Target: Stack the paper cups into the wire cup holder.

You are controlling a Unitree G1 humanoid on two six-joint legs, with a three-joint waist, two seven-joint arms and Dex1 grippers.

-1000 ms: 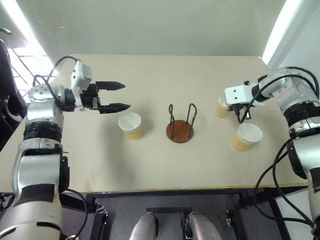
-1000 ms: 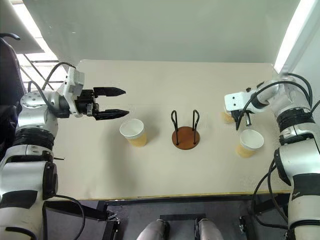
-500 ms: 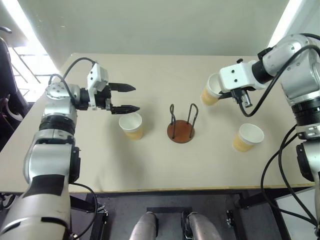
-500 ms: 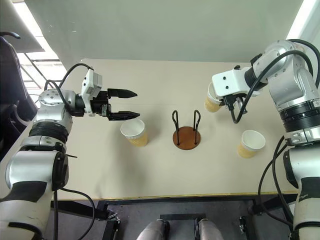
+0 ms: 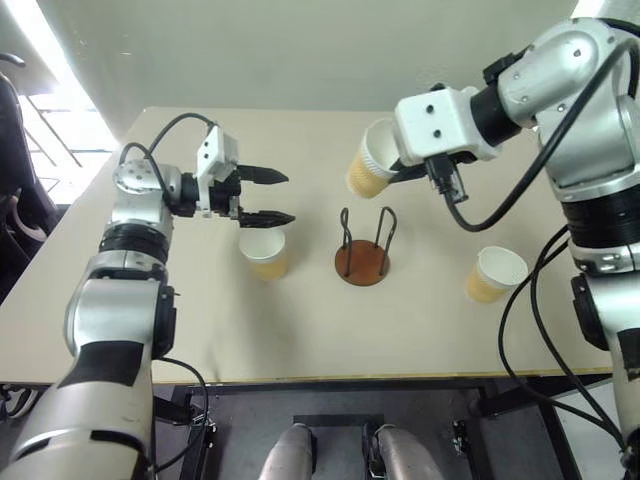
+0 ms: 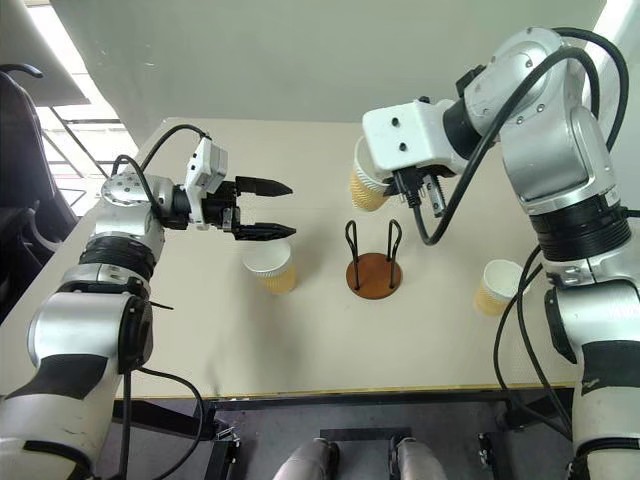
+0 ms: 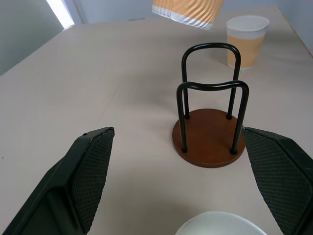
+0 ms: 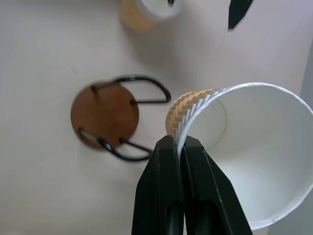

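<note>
Right pincer pinches the rim of a tan ribbed paper cup, tilted in the air above and just behind the black-wire, brown-based cup holder (holder empty). Next it likely needs righting the cup and lowering it between the loops; left pincer hangs released above another tan cup.

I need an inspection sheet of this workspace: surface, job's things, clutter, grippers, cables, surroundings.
Surface: beige table.
Job's things: wire cup holder holds no cup; one paper cup stands to its left, another cup to its right, a third cup is in the air.
Clutter: nothing seen.
Grippers: left gripper open over the left cup; right gripper pinches the third cup's rim.
Cables: black cable on the right arm.
Surroundings: grey wall.
</note>
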